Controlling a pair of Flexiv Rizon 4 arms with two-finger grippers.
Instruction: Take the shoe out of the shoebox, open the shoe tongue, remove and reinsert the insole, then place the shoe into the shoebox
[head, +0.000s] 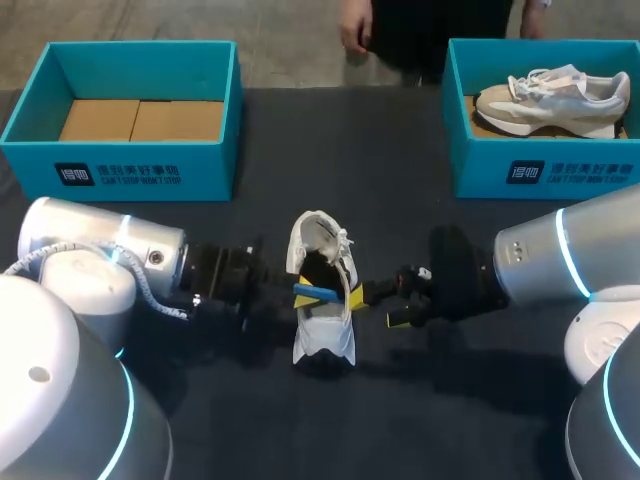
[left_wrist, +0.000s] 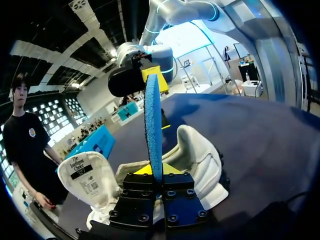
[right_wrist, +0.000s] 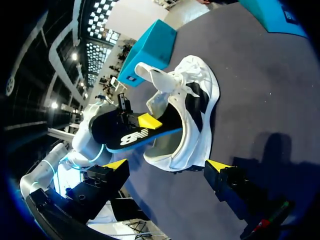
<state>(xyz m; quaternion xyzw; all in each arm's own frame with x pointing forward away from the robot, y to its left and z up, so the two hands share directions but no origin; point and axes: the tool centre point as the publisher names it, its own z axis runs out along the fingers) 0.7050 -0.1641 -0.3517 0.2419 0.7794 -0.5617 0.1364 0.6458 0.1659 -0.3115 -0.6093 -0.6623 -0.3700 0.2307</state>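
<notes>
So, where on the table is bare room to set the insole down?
Bare table lies between the left box and the right box, and between the shoe and the near edge. The middle is crowded: the left gripper holds the insole at the shoe, the right gripper open beside it.

shoe (head: 322, 335): white | insole (head: 315, 293): blue edge, black top | shoebox (head: 140, 172): teal | table (head: 330, 150): black

Left fingers (left_wrist: 146, 170) pinched, right fingers (right_wrist: 218, 165) spread
</notes>
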